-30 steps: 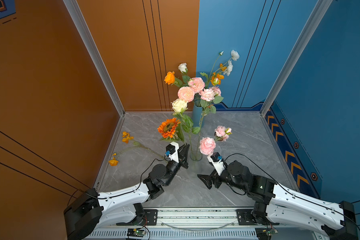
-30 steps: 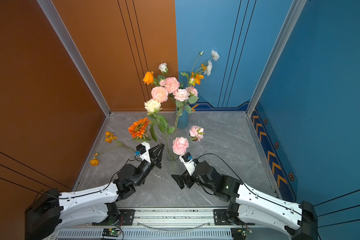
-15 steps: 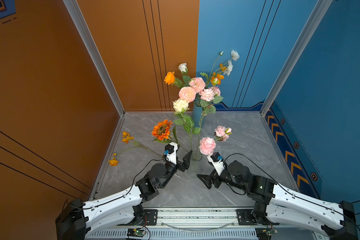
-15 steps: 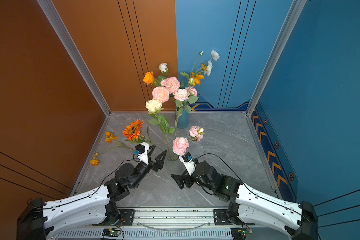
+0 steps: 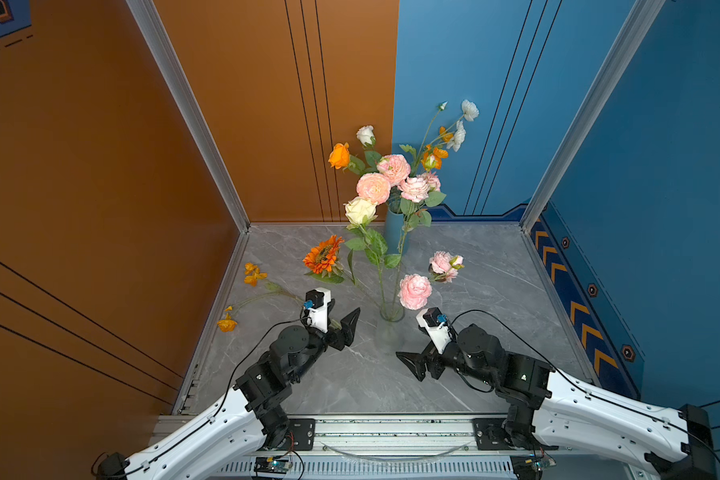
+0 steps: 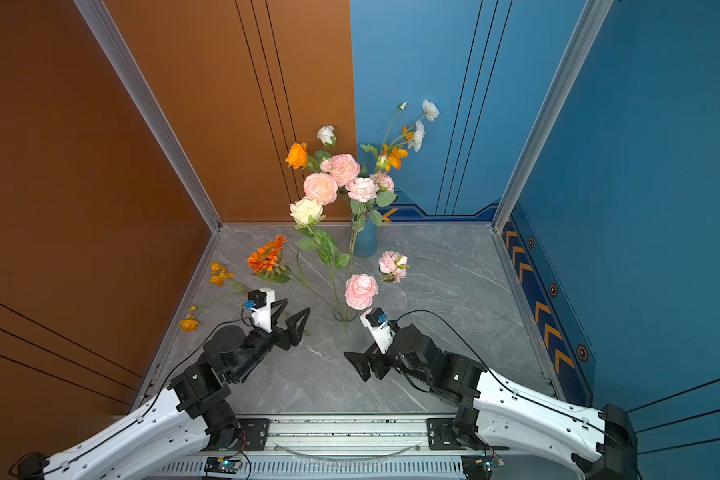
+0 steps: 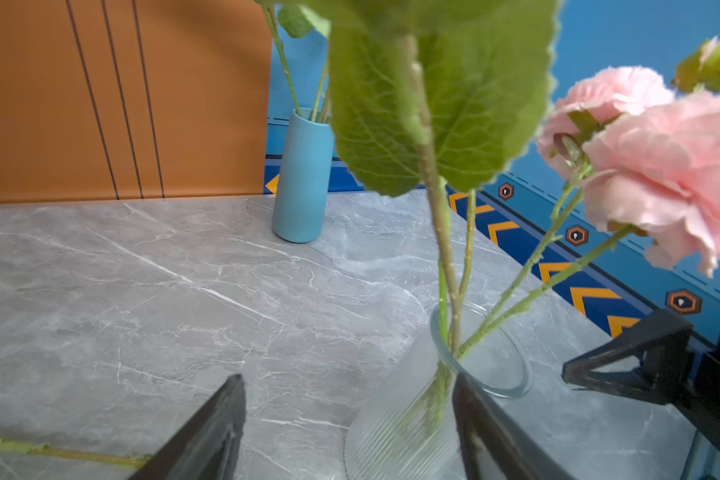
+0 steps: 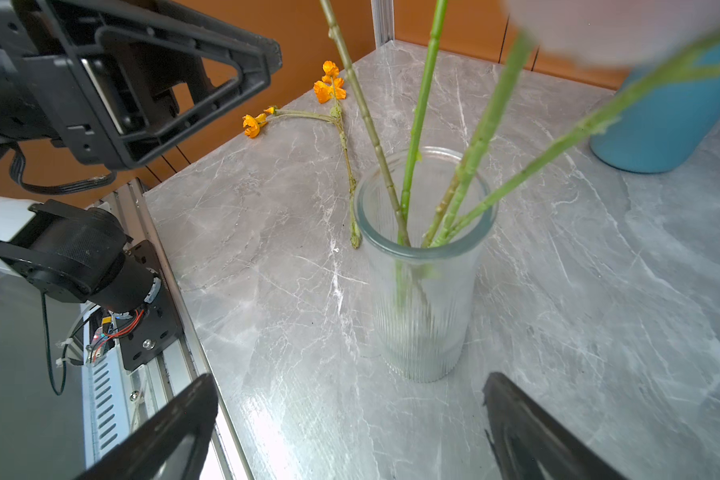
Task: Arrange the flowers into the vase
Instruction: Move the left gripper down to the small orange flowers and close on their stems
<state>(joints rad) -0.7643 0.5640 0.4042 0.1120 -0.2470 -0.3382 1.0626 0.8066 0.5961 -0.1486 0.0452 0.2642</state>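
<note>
Gaping wide with nothing between them, the jaws of the right gripper (image 8: pixel 350 380) face the ribbed glass vase (image 8: pixel 425 291). It stands upright just ahead of the gap, and neither finger touches it. Four green stems lean in that vase. In both top views their blooms fan out above it: an orange gerbera (image 5: pixel 323 254), a cream rose (image 5: pixel 359 210) and two pale pink flowers (image 5: pixel 414 291). The left gripper (image 6: pixel 290 314) also has its jaws spread and holds nothing. In its wrist view the glass vase sits just ahead of one finger (image 7: pixel 479 424) and is partly overlapped by it; whether they touch I cannot tell. One orange sprig (image 5: pixel 250 274) lies flat on the grey marble table (image 5: pixel 516 270), off to the outer side of the left jaws, with its stem end near the glass vase. Well beyond both sets of jaws, at the back wall, a blue vase (image 5: pixel 395 228) holds the other flowers (image 5: pixel 375 187), pink, white and orange.
</note>
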